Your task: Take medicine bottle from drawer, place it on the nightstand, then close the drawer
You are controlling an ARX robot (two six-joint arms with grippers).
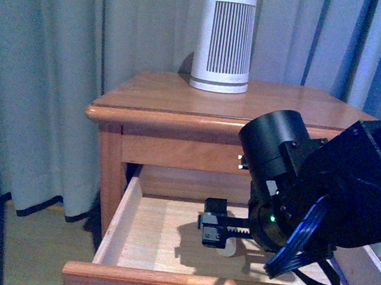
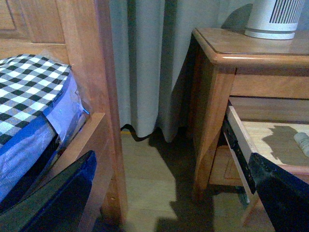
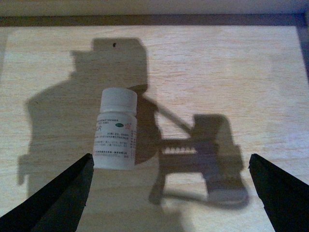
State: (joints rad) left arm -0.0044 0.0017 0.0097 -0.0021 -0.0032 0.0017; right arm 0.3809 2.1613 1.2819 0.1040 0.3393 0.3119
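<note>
The medicine bottle [image 3: 116, 130] has a paper label wrapped round its body, carrying several lines of fine dark print and a small green mark. The print is too small to read. The bottle lies on its side on the floor of the open drawer [image 1: 115, 225], label upward. Its long axis runs straight away from the right gripper [image 3: 170, 159], and the ribbed white cap points at the drawer wall beyond; I cannot tell which wall that is. The body is smooth white plastic, a plain short cylinder with a slightly narrower cap.

The right gripper's two dark, wedge-shaped fingers stand wide apart and hold nothing. The bottle lies in the gap between them, its base just beside one fingertip and well away from the other. From the front, the black arm reaches down into the drawer, and a pale bit of the bottle shows under the gripper.

The drawer's inside is pale bare wood with a fine grain, and its front rail is glossy orange-brown. The nightstand [image 1: 182, 99] has the same warm varnish and a rounded edge on its flat top. A white ribbed appliance [image 1: 223, 41] stands at the back of it before grey-blue curtains [image 1: 47, 60].

The left gripper [image 2: 172, 159] hangs beside the nightstand with its fingers spread and empty, near a bed frame [image 2: 91, 72] and a black-and-white checked cover [image 2: 29, 92].
</note>
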